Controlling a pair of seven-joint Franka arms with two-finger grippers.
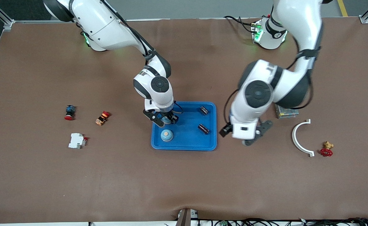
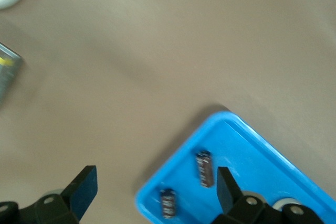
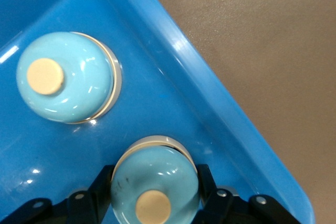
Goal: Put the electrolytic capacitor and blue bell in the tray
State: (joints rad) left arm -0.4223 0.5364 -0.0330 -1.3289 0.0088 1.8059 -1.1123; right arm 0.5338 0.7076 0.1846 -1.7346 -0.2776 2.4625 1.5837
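A second blue bell [image 3: 155,179] is flanked by the right gripper [image 1: 166,119] fingers inside the tray [image 1: 184,146], grip uncertain; the left gripper [image 1: 245,133], spread empty, moves high above the table beside the tray.

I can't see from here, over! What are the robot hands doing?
Right hand around a bell in tray. Left hand open, beside tray. Second bell, two capacitors in. Nothing blocking.

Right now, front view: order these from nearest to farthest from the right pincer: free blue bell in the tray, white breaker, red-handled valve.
1. Free blue bell, in the tray, just camera-side of the right pincer, which has a second bell between its fingers.
2. White breaker, on the mat toward the right arm's end.
3. Red-handled valve, toward the left arm's end, by the white curved piece.
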